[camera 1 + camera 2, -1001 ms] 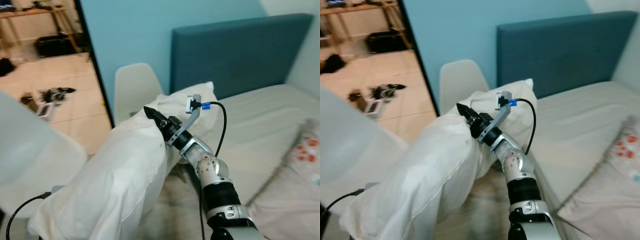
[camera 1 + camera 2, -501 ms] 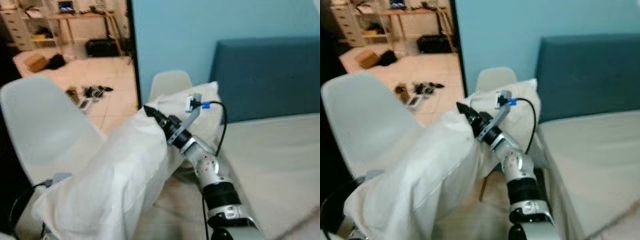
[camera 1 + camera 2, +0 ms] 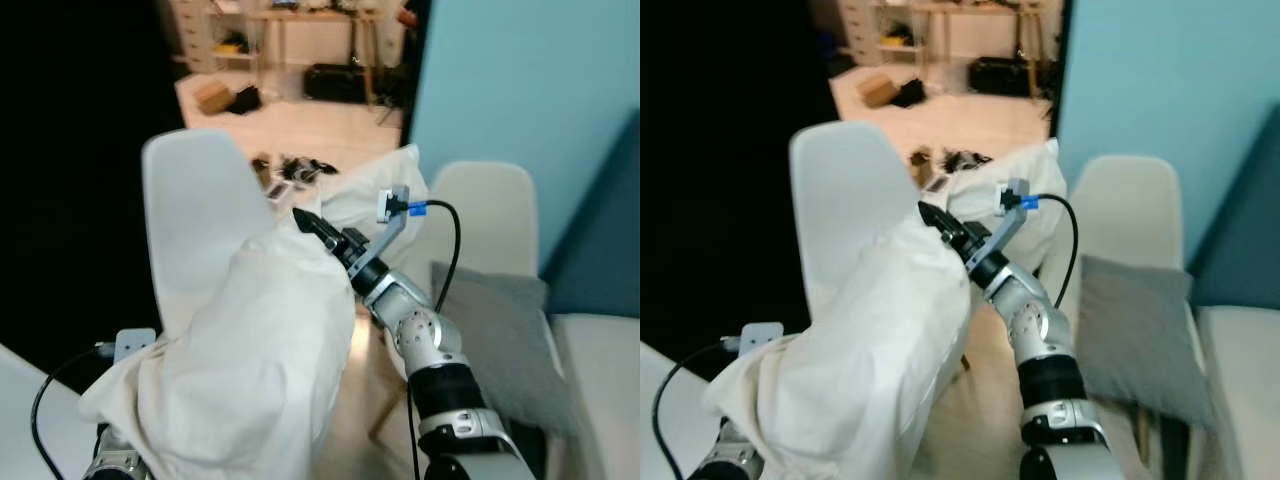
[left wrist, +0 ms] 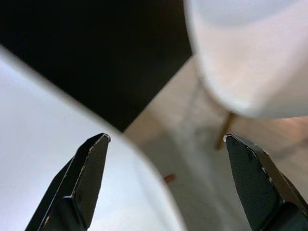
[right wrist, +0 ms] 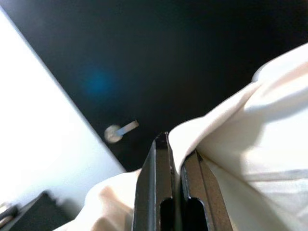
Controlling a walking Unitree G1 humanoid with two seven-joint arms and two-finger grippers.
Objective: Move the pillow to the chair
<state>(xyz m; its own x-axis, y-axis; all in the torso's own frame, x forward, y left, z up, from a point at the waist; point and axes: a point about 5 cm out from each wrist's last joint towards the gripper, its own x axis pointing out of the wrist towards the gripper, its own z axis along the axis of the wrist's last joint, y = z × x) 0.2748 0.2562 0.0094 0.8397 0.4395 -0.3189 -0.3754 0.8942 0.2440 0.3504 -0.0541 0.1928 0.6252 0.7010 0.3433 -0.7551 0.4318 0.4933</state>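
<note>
Left to right, head views.

Left gripper [image 4: 163, 183]: low at the near left, under the pillow's near end. Wrist view shows its two fingers spread wide, nothing between them; past them, a chair seat and floor. Whether the arm props the pillow from below, cannot tell.

Pillow [image 3: 260, 360]: one, white, carried in the air. Long axis runs from the near left, low, up and away toward the upper right, where its far corner [image 3: 395, 185] sits in front of the right-hand chair's back.

Near chair [image 3: 195, 215]: white shell, left of centre, behind the pillow's middle. Seat hidden by the pillow.

Right gripper [image 3: 318, 230]: on top of the pillow at about mid-length, fingers pressed together on a fold of the white cover; right wrist view shows cloth caught between the closed fingers [image 5: 156, 192].

Far chair [image 3: 485, 215]: white, right of the arm, with one grey cushion [image 3: 495, 340] on its seat.

Count: pillows 1, chairs 3, cushions 1.

Key relation (judgement): the pillow hangs below and left of the right jaws, with its body already lined up over the near chair. That chair is the closer target and lies straight ahead, so the drop looks like a forward-and-down move led by the right arm.
</note>
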